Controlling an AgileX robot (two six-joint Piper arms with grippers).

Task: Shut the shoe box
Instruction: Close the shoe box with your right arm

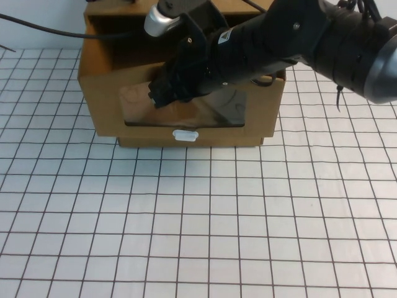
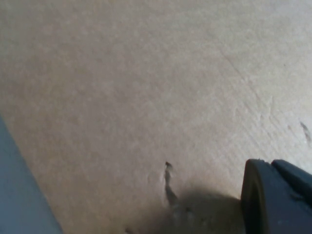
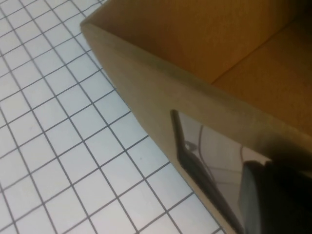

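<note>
The shoe box is brown cardboard and stands at the far middle of the table. Its front has a clear window with a small white tab below it, and the open top shows the inside. My right arm reaches in from the far right, and my right gripper rests against the window's upper left. In the right wrist view, my right gripper is dark beside the box front. In the left wrist view, my left gripper sits close to bare cardboard. I cannot pick it out in the high view.
More brown cardboard rises behind the box at the far edge. A black cable runs in from the far left. The white gridded table spreads on the near side of the box.
</note>
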